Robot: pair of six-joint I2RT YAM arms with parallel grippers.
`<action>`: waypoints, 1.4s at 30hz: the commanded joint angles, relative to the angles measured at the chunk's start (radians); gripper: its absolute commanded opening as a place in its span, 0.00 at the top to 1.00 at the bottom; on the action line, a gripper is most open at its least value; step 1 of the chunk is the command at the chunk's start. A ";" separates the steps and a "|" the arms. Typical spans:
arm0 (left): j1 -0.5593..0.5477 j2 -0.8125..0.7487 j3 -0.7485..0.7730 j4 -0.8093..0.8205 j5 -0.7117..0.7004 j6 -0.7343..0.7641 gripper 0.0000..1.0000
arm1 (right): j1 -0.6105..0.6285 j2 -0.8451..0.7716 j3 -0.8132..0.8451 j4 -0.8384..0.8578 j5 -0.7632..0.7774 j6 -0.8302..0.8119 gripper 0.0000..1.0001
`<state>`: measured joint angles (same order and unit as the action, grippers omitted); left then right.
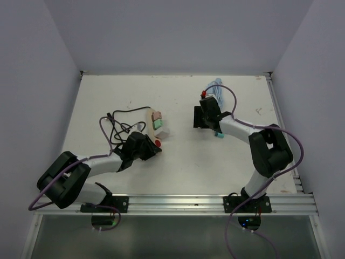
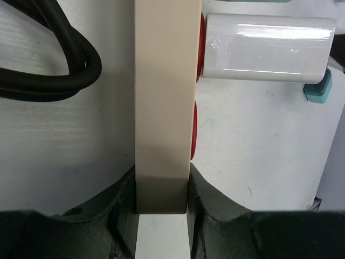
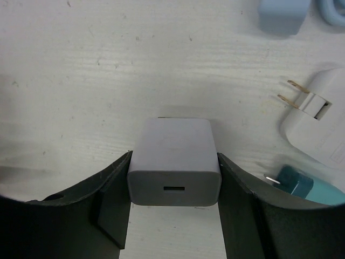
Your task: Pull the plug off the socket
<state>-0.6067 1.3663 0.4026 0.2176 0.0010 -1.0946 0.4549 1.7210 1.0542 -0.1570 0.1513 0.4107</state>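
Observation:
A cream power strip (image 1: 156, 120) lies left of centre, with a pink plug, a green plug and a white plug (image 1: 163, 133) still in it. My left gripper (image 1: 144, 147) is shut on the strip's near end. In the left wrist view the strip (image 2: 164, 81) sits clamped between my gripper's jaws (image 2: 161, 186), and the white plug (image 2: 267, 46) sticks out to the right beside a red switch (image 2: 201, 43). My right gripper (image 1: 205, 116) is shut on a white USB charger block (image 3: 173, 159), both jaws against its sides, just over the table.
The strip's black cable (image 1: 121, 121) loops at its left and shows in the left wrist view (image 2: 48, 70). Near my right gripper lie a white pronged adapter (image 3: 318, 121), a teal plug (image 3: 302, 186) and a pale blue adapter (image 3: 280, 13). A blue cable (image 1: 218, 86) lies at the back.

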 commanded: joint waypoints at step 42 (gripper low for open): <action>0.028 -0.018 -0.094 -0.050 0.090 0.035 1.00 | 0.022 0.089 0.109 -0.207 0.050 0.048 0.19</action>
<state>-0.5827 1.3403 0.3511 0.2691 0.0757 -1.0882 0.4770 1.8576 1.1435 -0.3065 0.2516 0.4519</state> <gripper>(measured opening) 0.377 0.796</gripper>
